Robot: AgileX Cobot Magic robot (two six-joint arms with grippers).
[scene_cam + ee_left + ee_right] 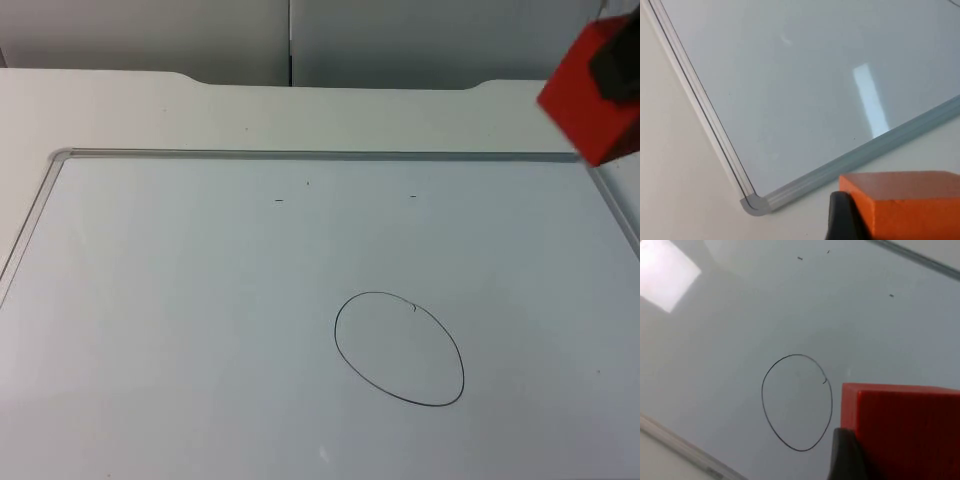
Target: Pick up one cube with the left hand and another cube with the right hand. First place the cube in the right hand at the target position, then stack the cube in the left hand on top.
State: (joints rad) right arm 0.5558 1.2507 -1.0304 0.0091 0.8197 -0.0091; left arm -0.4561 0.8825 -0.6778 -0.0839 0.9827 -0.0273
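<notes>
With both cubes lifted clear, the glossy whiteboard (200, 330) with its pale metal frame lies below both grippers, bare for the placing. The drawn oval (399, 348), a thin pen line marking the target, sits ahead of and beneath the right gripper (847, 455), well apart from it. That gripper pinches the red cube (590, 95), matte and sharp-edged, carried high so it can come down first inside the oval. The left gripper (842, 217) grips the orange cube (910, 202) just beside the board's rounded corner, waiting to stack second.
</notes>
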